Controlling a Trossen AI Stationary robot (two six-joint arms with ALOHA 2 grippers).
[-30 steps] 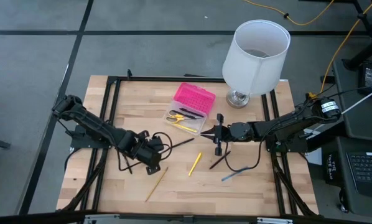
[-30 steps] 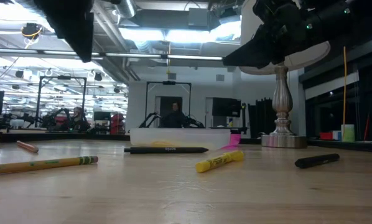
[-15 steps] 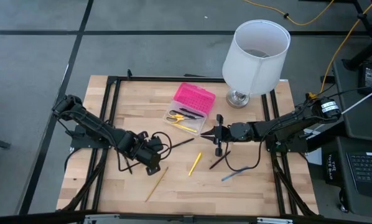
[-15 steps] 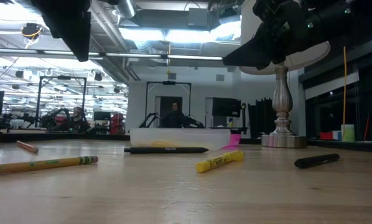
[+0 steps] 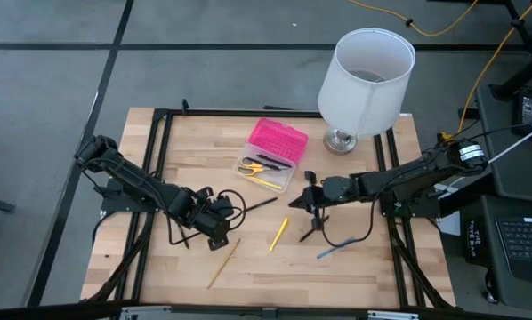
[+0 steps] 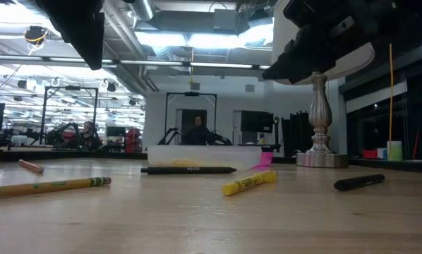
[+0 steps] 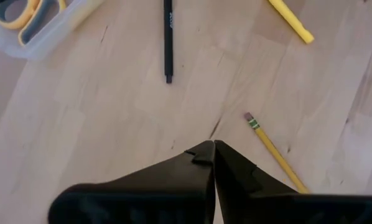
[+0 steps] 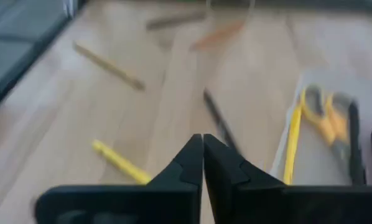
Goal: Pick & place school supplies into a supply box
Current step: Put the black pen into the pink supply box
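The supply box has a pink half (image 5: 280, 140) and a clear half (image 5: 264, 170); yellow-handled scissors (image 8: 323, 117), a yellow pencil (image 8: 292, 147) and a black pen lie in the clear half. Loose on the table lie a black pen (image 5: 261, 204), a yellow marker (image 5: 278, 234), a black marker (image 5: 313, 231), a blue pen (image 5: 333, 251) and a yellow pencil (image 5: 223, 262). My right gripper (image 5: 293, 203) hovers shut just near of the box, above the table. My left gripper (image 5: 220, 220) is shut and waits left of the black pen (image 7: 168, 38).
A white lamp (image 5: 366, 78) stands at the far right of the table; its base (image 6: 321, 156) is behind the black marker (image 6: 359, 182). An orange-tan pencil (image 6: 30, 166) lies at the left. Black cables trail beside both arms. Bare wood lies along the near edge.
My right gripper has moved a little toward the near edge, away from the clear half of the box, and has turned slightly; it stays shut. The supplies and the box lie where they were.
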